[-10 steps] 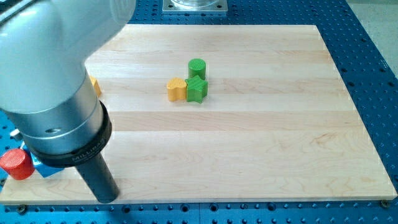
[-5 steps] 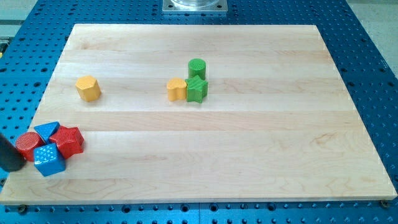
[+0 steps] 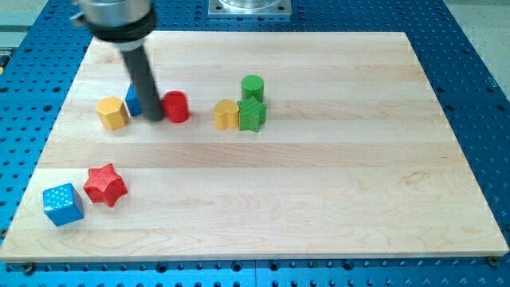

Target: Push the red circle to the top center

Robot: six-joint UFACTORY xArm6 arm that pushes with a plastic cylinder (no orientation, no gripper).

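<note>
The arm enters from the upper left of the frame as a blurred grey housing, from which the straight dark rod drops to the pale wooden counter (image 3: 319, 199); my tip (image 3: 154, 119) rests just left of the red circular block (image 3: 175, 106), touching or very nearly touching it, with a blue block (image 3: 134, 101) of unclear shape half hidden behind the rod on its left. There are no jaws on this arm, only the rod, and it holds nothing. The red circle sits in the upper left-centre of the counter, between the yellow hexagonal block (image 3: 113, 113) on its left and the yellow rounded block (image 3: 226, 114) on its right. That yellow block touches a green star-shaped block (image 3: 253, 115), with a green cylinder (image 3: 253, 86) just above the star. Toward the lower left lie a red star-shaped block (image 3: 105, 184) and a blue cube (image 3: 62, 203), close together. The counter lies on a blue perforated metal base (image 3: 470, 64), and a grey metal mounting plate (image 3: 249, 8) shows at the top centre. No writing is legible.
</note>
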